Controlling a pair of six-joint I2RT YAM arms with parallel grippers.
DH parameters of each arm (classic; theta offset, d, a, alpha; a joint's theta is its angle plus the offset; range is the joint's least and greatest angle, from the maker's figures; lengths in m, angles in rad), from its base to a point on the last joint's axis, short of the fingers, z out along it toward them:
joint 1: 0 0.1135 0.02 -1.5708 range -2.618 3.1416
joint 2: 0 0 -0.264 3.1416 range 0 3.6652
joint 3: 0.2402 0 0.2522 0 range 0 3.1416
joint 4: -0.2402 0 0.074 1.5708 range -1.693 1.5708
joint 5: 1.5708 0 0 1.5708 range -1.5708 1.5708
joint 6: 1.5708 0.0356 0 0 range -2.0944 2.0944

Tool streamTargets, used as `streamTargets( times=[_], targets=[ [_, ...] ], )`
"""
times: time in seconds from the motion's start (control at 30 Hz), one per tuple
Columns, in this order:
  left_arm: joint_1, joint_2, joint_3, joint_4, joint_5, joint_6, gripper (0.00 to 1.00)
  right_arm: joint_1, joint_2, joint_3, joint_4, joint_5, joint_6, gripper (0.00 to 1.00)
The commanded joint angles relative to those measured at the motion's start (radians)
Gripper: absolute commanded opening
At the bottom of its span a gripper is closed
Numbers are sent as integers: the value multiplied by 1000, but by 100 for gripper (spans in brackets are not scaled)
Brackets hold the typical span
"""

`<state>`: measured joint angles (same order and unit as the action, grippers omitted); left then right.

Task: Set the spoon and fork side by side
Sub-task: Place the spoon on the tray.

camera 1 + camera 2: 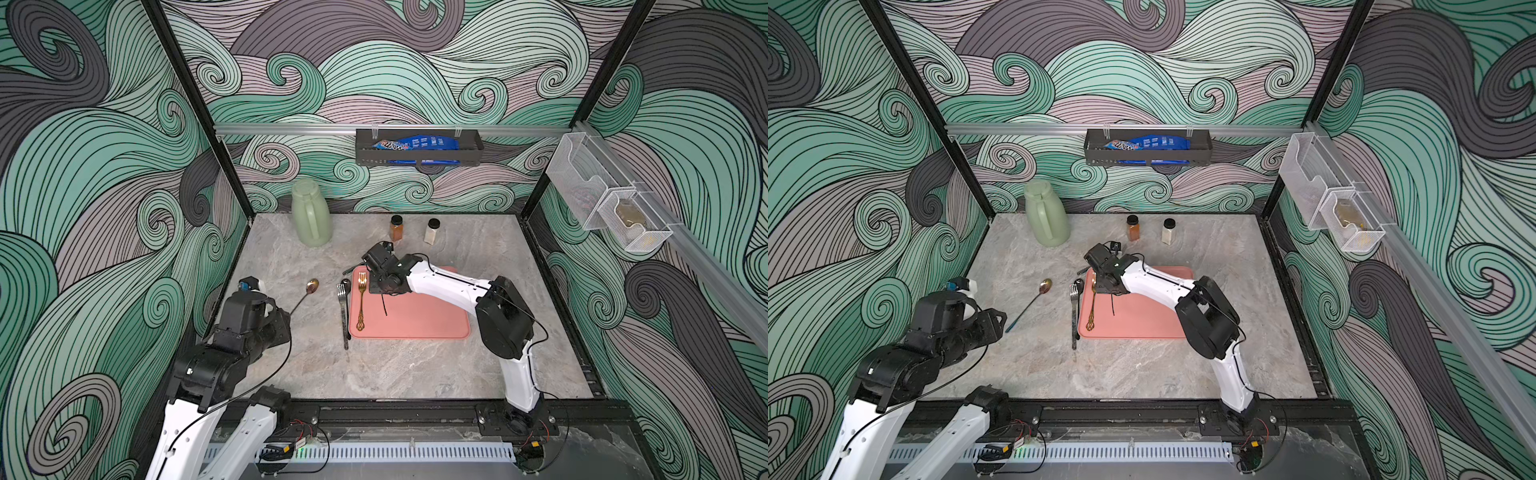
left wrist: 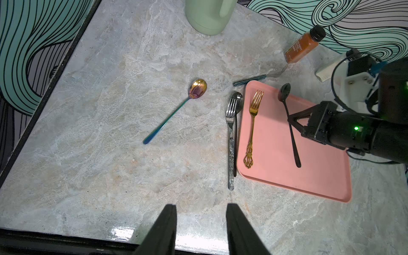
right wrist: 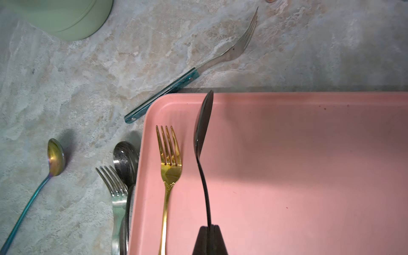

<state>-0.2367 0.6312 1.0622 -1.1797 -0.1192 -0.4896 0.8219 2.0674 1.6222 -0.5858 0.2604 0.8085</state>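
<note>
One thin black spoon (image 3: 204,187), likely light, stiff and slick, sits on edge above the pink tray (image 3: 309,176), at the ornate gold fork's (image 3: 170,172) three o'clock. The right gripper's (image 3: 209,227) jaws pinch its handle mid-length; the left gripper's (image 2: 201,205) jaws hang spread, empty.

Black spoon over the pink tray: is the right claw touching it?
Touching. Right wrist view shows the right gripper pinching the black spoon by its handle.

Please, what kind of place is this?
Likely a robot lab cell staged as a kitchen counter: printed wave walls, a marble-look table, and a pink tray holding a fork.
</note>
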Motion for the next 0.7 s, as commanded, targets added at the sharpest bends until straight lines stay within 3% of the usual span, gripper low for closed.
streamTargets(
  times=[0.0,0.27,0.67],
  targets=[
    [7,-1,24,20,3,-1,41,4,22,-43,73,-51,86,0],
    [7,-5,22,24,7,-2,41,18,22,-139,157,-93,156,0],
    [7,-7,20,22,9,-1,41,15,20,-198,187,-96,115,0]
  ],
)
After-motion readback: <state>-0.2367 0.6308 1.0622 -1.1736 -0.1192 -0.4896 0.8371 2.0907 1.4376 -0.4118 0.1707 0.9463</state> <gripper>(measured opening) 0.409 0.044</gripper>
